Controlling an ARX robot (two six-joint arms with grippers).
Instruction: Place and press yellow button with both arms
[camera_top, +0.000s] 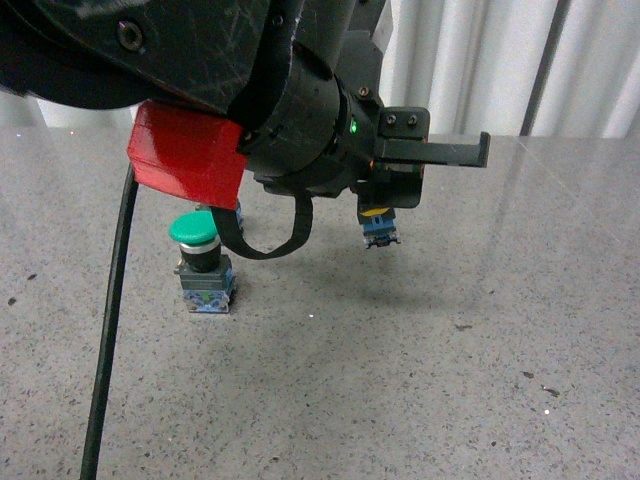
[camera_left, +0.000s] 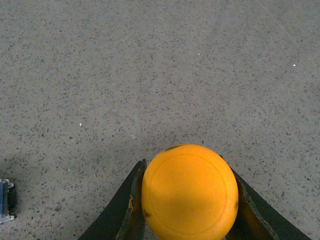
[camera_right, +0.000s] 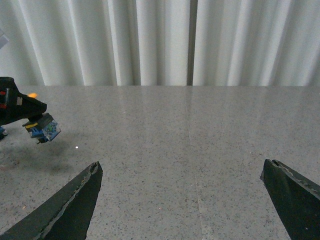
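Closest in, the left arm (camera_top: 300, 110) fills the front view, its boxy wrist reaching level across the bench (camera_top: 400, 400). The left tool (camera_left: 187, 172) is clamped on the yellow button (camera_top: 379, 228), fingers (camera_left: 131, 200) hugging both sides under the cap. The button hangs clear of the bench, base down and a touch tilted, its shadow on the stone below. It looks small, rigid and light, but that domed cap is smooth and likely slippery, so the collar or black body is the safer hold. A narrow base under a wide cap means it could topple when set down. The right tool (camera_right: 182, 163) hovers low, jaws wide apart and empty. Beside the left arm, the green button (camera_top: 195, 229) stands upright. Farthest back, white curtains (camera_right: 150, 40).
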